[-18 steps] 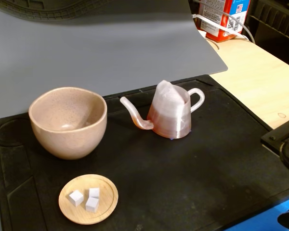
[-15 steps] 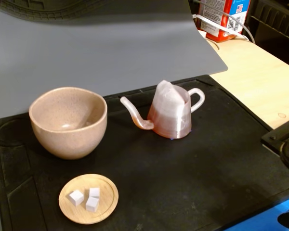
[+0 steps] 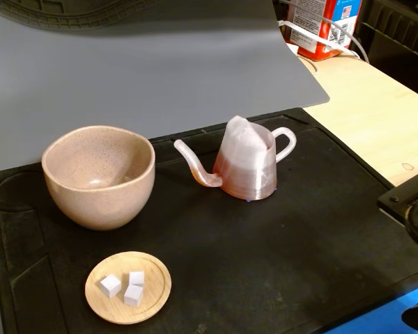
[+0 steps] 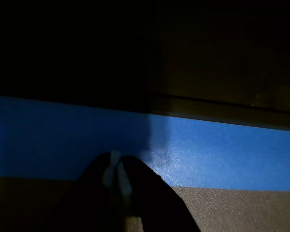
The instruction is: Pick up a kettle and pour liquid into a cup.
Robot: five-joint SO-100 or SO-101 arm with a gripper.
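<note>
The kettle (image 3: pixel 247 163) stands upright on the black mat (image 3: pixel 279 264) in the fixed view, spout pointing left toward the cup and loop handle on the right. The reddish-brown liquid (image 3: pixel 242 179) tints its lower half. The cup (image 3: pixel 99 176), beige-pink and speckled, stands to its left and looks empty. In the wrist view, my gripper (image 4: pixel 115 166) shows as two dark fingers pressed together at the bottom edge, holding nothing, over a strip of blue tape (image 4: pixel 222 154). Kettle and cup are out of the wrist view.
A small wooden dish (image 3: pixel 129 287) with three white cubes sits at the mat's front left. A black part of the arm (image 3: pixel 412 205) shows at the right edge. A grey sheet (image 3: pixel 146 69) lies behind, with a red-and-white carton (image 3: pixel 331 24) on the wooden table at back right.
</note>
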